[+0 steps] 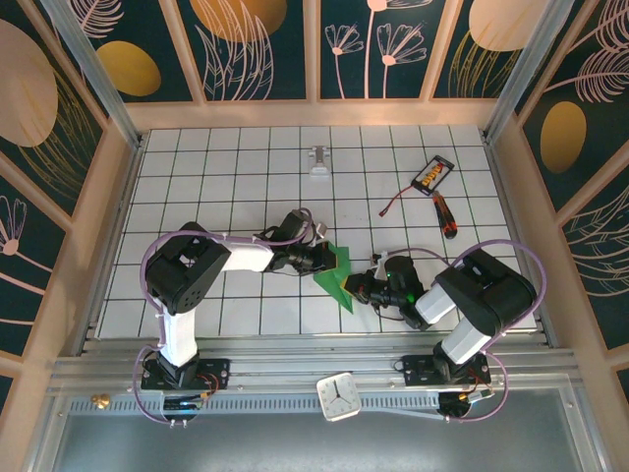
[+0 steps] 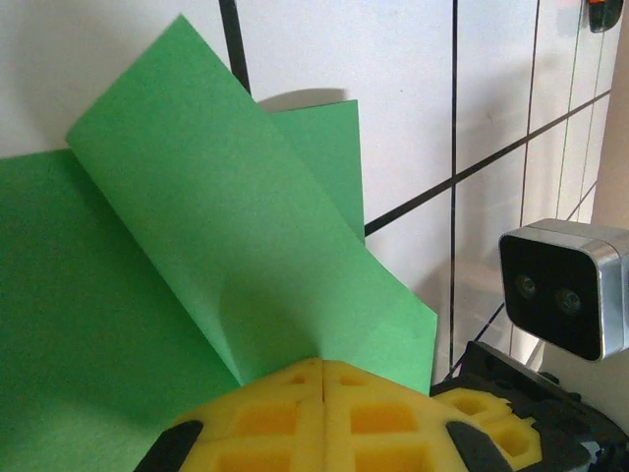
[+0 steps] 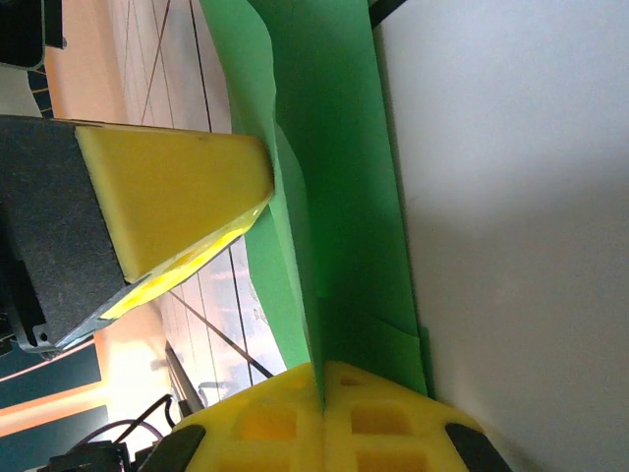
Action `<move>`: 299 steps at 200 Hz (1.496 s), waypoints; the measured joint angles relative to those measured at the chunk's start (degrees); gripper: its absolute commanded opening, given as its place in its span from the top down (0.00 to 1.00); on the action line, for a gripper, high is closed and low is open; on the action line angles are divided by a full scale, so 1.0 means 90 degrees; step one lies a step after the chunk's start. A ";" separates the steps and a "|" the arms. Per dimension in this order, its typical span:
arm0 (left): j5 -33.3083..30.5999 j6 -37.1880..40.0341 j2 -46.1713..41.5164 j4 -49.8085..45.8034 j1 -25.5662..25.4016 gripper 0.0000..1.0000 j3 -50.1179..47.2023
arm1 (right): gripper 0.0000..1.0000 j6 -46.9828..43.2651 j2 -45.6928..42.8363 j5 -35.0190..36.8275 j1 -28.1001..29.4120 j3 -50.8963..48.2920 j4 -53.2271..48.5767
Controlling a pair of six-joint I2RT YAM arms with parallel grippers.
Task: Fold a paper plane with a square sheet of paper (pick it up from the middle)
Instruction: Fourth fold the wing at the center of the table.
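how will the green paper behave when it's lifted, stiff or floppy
Probably floppy: the paper bends in a loose curve above the shut left gripper. Likely very light, since the right gripper grips it by just a thin edge. It should crease easily; folded layers already show.

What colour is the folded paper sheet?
Plain bright green; the thin paper sheet shows best in the left wrist view.
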 measured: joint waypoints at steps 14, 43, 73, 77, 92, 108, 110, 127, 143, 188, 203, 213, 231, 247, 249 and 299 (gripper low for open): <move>-0.0002 0.0002 0.0000 -0.0007 0.0012 0.98 0.0000 | 1.00 0.0000 0.0000 0.0000 0.0000 0.0010 -0.0015; 0.0005 0.0000 0.0000 -0.0015 0.0032 0.96 0.0000 | 1.00 0.0000 0.0000 -0.0002 0.0000 0.0015 -0.0019; 0.0046 -0.0002 -0.0068 0.0007 0.0032 0.86 0.0000 | 1.00 0.0000 0.0005 -0.0005 0.0000 0.0061 -0.0078; 0.0053 -0.0007 -0.0090 0.0019 0.0032 0.85 -0.0002 | 1.00 0.0000 0.0005 -0.0007 0.0000 0.0068 -0.0090; 0.0124 -0.0010 -0.0240 0.0085 0.0032 0.81 -0.0005 | 1.00 -0.0002 0.0005 -0.0007 0.0000 0.0097 -0.0141; 0.0214 -0.0005 -0.0396 0.0192 0.0032 0.78 -0.0002 | 1.00 -0.0002 0.0005 -0.0012 0.0000 0.0129 -0.0189; 0.0223 -0.0007 -0.0413 0.0209 0.0032 0.77 -0.0002 | 1.00 -0.0002 0.0005 -0.0012 0.0000 0.0131 -0.0192; 0.0270 0.0000 -0.0452 0.0282 0.0032 0.75 0.0017 | 1.00 -0.0002 0.0005 -0.0022 0.0000 0.0146 -0.0216; 0.0304 0.0027 -0.0425 0.0240 0.0032 0.73 0.0083 | 1.00 -0.0005 0.0005 -0.0024 0.0000 0.0160 -0.0238; 0.0364 0.0282 -0.0126 0.0163 0.0029 0.72 0.0605 | 1.00 -0.0024 0.0049 -0.0049 0.0000 0.0236 -0.0299; 0.0364 0.0338 -0.0029 0.0097 0.0029 0.72 0.0680 | 1.00 -0.0029 0.0080 -0.0066 0.0000 0.0270 -0.0304; 0.0362 0.0386 0.0029 0.0039 0.0029 0.72 0.0704 | 1.00 -0.0036 0.0090 -0.0070 0.0000 0.0284 -0.0311; 0.0350 0.0459 0.0119 -0.0095 0.0029 0.73 0.0726 | 1.00 -0.0046 0.0090 -0.0073 0.0000 0.0289 -0.0328; 0.0304 0.0542 0.0151 -0.0211 0.0029 0.73 0.0726 | 1.00 -0.0046 0.0090 -0.0073 0.0000 0.0289 -0.0328; 0.0289 0.0551 0.0151 -0.0223 0.0029 0.73 0.0726 | 1.00 -0.0046 0.0090 -0.0073 0.0000 0.0289 -0.0328; 0.0117 0.0682 0.0202 -0.0393 0.0044 0.74 0.0726 | 1.00 -0.0046 0.0102 -0.0078 0.0000 0.0289 -0.0316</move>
